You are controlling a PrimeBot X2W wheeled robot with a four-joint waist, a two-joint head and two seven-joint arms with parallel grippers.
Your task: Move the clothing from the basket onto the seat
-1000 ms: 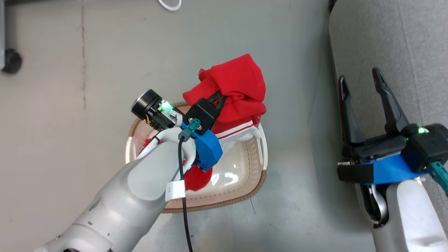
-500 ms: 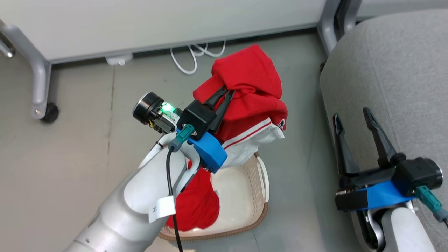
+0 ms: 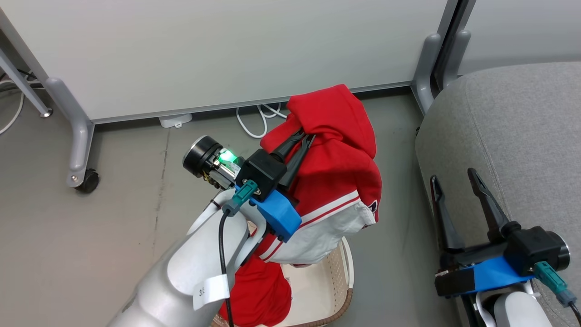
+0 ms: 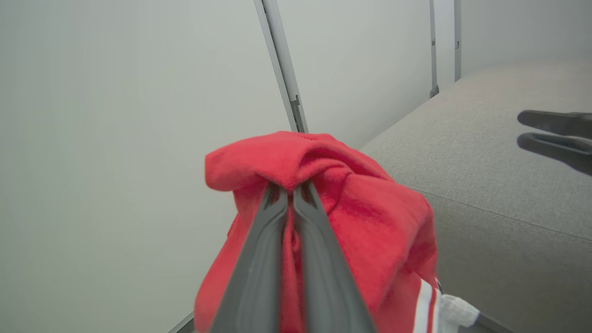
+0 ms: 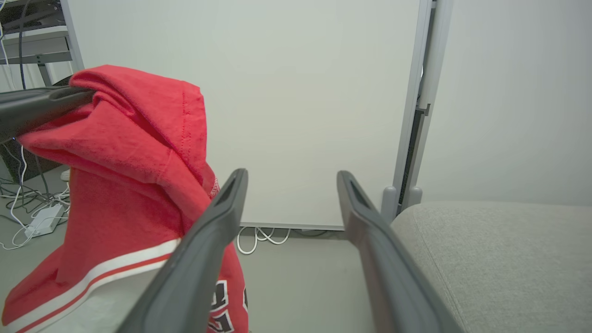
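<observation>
My left gripper (image 3: 305, 134) is shut on a fold of the red clothing (image 3: 338, 168), a garment with a white panel and striped trim that hangs lifted above the basket (image 3: 338, 281). The left wrist view shows the closed fingers (image 4: 259, 259) pinching the clothing (image 4: 370, 217). More red fabric (image 3: 258, 290) lies in the basket under my left arm. To the right is the grey seat (image 3: 522, 127). My right gripper (image 3: 453, 175) is open and empty at the seat's near edge. In the right wrist view the hanging clothing (image 5: 134, 171) is left of the open right gripper (image 5: 291, 178), with the seat (image 5: 499, 249) at the right.
A white partition panel (image 3: 227, 50) on grey castor legs (image 3: 79, 150) stands behind the basket. White cables (image 3: 256, 120) and a small adapter (image 3: 174, 121) lie at its foot. Grey floor (image 3: 113, 218) stretches to the left; a narrow strip separates basket and seat.
My left gripper has raised the red garment out of the basket, so it now hangs free. The head camera has tilted up, bringing the partition into view. The right gripper stays open.
</observation>
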